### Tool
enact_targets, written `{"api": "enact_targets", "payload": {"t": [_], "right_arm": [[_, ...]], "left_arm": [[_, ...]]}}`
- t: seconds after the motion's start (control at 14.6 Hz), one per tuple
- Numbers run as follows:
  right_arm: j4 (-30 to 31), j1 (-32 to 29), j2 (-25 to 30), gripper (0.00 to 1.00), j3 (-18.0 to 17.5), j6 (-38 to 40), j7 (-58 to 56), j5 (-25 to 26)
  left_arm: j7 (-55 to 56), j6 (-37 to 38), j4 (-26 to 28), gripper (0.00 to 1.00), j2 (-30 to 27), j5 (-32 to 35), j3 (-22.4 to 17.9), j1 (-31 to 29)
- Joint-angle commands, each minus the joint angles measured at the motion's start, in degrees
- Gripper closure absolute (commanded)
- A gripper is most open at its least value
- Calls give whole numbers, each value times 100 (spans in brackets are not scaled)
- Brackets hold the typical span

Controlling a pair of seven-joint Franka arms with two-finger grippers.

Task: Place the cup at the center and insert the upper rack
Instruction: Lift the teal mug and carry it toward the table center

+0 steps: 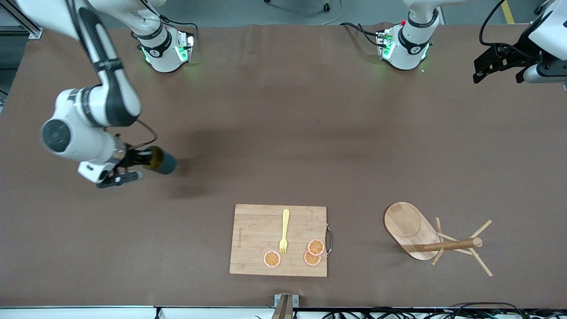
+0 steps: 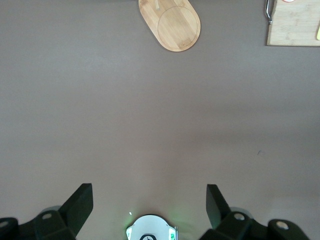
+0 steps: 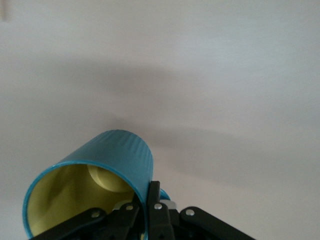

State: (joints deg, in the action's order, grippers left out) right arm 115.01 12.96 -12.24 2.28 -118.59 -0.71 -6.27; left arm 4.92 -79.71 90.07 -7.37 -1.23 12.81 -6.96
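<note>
The teal cup point(image 1: 165, 162) is tipped on its side toward the right arm's end of the table. In the right wrist view the cup point(image 3: 120, 155) shows its yellow inside. My right gripper point(image 1: 148, 159) point(image 3: 147, 192) is shut on its rim wall, one finger inside and one outside. The upper rack point(image 1: 425, 239), a wooden mug tree, lies on its side near the front edge toward the left arm's end. Its oval base point(image 2: 175, 25) shows in the left wrist view. My left gripper point(image 1: 497, 75) point(image 2: 149, 190) waits open, high by its own base, holding nothing.
A bamboo cutting board point(image 1: 257, 230) lies near the front edge at the middle. A yellow fork point(image 1: 284, 230) and three orange slices point(image 1: 272, 258) rest on it. A corner of the board point(image 2: 292, 30) shows in the left wrist view.
</note>
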Motion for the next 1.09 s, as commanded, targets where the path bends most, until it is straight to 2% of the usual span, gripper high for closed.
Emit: {"api": "enact_targets", "payload": {"t": [0.0,0.14,0.41,0.61,0.89,1.02], "right_arm": [[-118,1134,99,100,71,56,1980,-138],[-443,1812,3,100,71,20,3256,-147],[-1225,2798,-752,100,71,-15,4841,-147],[-1569,3176,-1270,100,71,-189,4958,-156],[-1596,3616,-1798,100,71,-1050,5325,-156],[-1613,3757,-1992,99,71,-1245,5380,-147]], "left_arm": [[-26,43,-86,0,25,-26,20,-43],[-26,43,-86,0,25,-35,19,-43],[-8,-18,-86,0,52,-35,11,-51],[9,-80,-86,0,157,-35,11,-43],[-8,-80,-86,0,157,-35,20,-34],[-8,-80,-77,0,209,-44,20,-34]]}}
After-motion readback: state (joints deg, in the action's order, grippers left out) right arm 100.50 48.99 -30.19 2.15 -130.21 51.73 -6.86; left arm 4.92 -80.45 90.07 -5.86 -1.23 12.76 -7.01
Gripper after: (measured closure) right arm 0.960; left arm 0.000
